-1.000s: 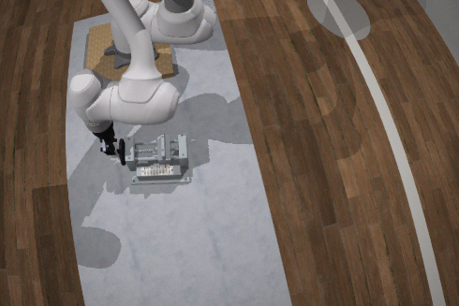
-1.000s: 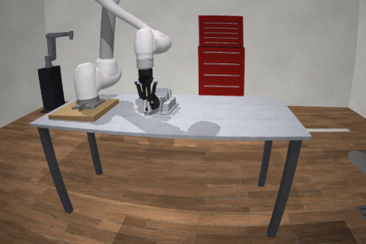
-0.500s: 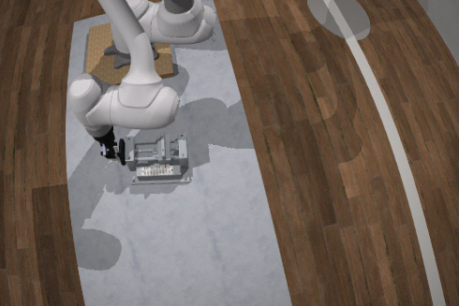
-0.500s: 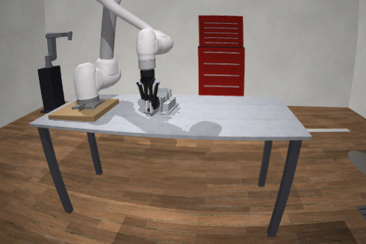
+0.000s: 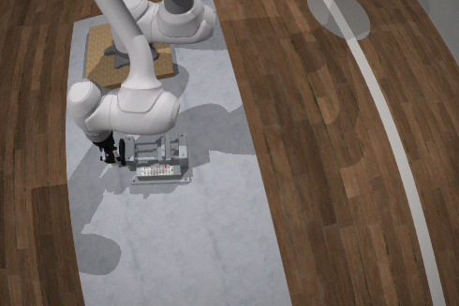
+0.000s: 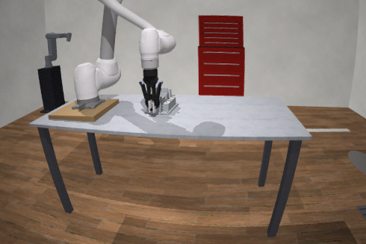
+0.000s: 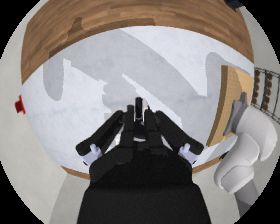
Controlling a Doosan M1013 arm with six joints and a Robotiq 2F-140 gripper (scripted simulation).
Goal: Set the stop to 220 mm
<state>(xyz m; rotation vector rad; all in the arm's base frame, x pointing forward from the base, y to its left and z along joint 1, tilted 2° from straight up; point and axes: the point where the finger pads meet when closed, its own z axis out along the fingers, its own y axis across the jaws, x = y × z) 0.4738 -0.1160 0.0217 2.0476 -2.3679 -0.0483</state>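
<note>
The grey stop fixture (image 5: pixel 185 160) (image 6: pixel 169 107) stands on the table. Its upright stop plate (image 5: pixel 163 147) sits left of the middle of the frame in the top view. A small red pointer (image 5: pixel 166 166) stands over the right part of the white scale (image 5: pixel 149 171); the figures are too small to read. The black handwheel (image 5: pixel 122 151) is on the fixture's left end, edge-on. My gripper (image 5: pixel 112 160) (image 6: pixel 152 107) (image 7: pixel 138 103) is beside the wheel's outer face, pointing down, its fingers shut on the handwheel's handle. The fingers hide most of the handle.
The fixture is on the pale table (image 5: pixel 187 242) (image 6: pixel 239 119). The arm's base stands on a wooden board (image 5: pixel 98 66) (image 6: pixel 71 115) (image 7: pixel 222 107) at one end. A red tool cabinet (image 6: pixel 221 66) and a black pedestal with a small arm (image 6: pixel 51 85) stand behind the table.
</note>
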